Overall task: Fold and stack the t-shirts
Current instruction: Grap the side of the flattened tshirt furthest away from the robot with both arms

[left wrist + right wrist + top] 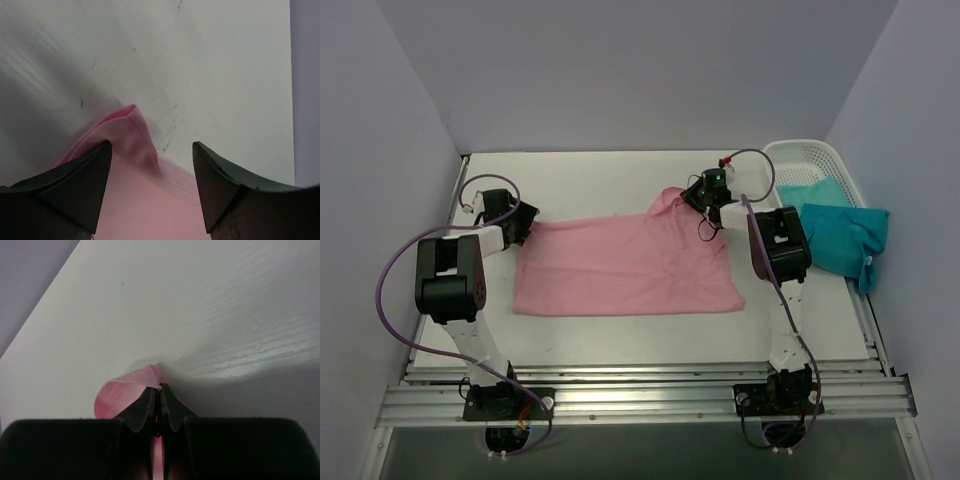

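Observation:
The light pink t-shirt [625, 265] lies spread across the middle of the white table [600, 175]. My right gripper [692, 200] is shut on the shirt's far right corner, which is lifted a little; the wrist view shows pink cloth [120, 392] pinched between the closed fingertips. My left gripper [525, 222] is at the shirt's far left corner, jaws open, with a raised pink fold [131, 135] lying between the fingers [85, 185] and not clamped. Teal t-shirts [840, 232] lie bunched at the right, partly in the basket.
A white lattice basket [810, 155] stands at the back right corner. Grey walls close in the table on three sides. A metal rail [640, 395] runs along the near edge by the arm bases.

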Tool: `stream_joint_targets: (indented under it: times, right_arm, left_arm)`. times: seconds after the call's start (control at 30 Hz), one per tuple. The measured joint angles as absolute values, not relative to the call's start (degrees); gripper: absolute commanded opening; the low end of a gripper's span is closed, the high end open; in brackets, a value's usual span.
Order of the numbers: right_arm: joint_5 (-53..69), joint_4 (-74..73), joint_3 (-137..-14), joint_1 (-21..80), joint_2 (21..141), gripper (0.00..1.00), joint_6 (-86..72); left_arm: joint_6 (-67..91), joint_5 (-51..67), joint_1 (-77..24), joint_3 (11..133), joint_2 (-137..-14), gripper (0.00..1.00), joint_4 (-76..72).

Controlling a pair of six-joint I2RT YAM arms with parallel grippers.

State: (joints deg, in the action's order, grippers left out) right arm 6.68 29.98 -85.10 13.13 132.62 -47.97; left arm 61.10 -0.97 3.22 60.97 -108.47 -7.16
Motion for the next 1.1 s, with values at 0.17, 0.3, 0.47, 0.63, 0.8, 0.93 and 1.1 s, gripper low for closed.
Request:
stream_joint_targets:
  times: [0.17,0.3,0.47,0.63,0.8,0.93,1.1]
  right_arm:
    - [6.87,30.68,-84.75,12.99,132.62,0.0,-47.97]
    - [6.96,30.74,-84.73,12.71,132.62,0.0,-47.99]
    - [7.11,30.79,-84.73,12.34,132.62,0.0,-47.97]
    - [7.16,30.81,-84.71,12.21,132.64,0.0,-47.99]
    - [7.22,30.94,-84.62,12.03,132.64,0.0,-47.99]
    - [7.27,30.94,-84.62,12.03,132.62,0.0,-47.97]
    - [7.16,29.82,-84.62,12.01,132.07,0.0,-47.75]
  left_arm:
    - [62.13,1.04,4.49,64.62,-112.79,0.59,-8.56]
    - [62.96,2.66,5.1,67.44,-116.18,0.4,-10.22]
    - [63.81,4.62,5.37,69.17,-119.28,0.15,-11.29]
    - [64.31,6.09,5.48,71.37,-121.38,0.02,-11.86]
    - [64.29,6.48,5.58,71.75,-121.75,0.02,-12.19]
    - [64.07,6.5,5.63,71.72,-121.73,0.02,-12.25]
    - [63.61,6.46,5.65,70.78,-120.9,0.02,-12.25]
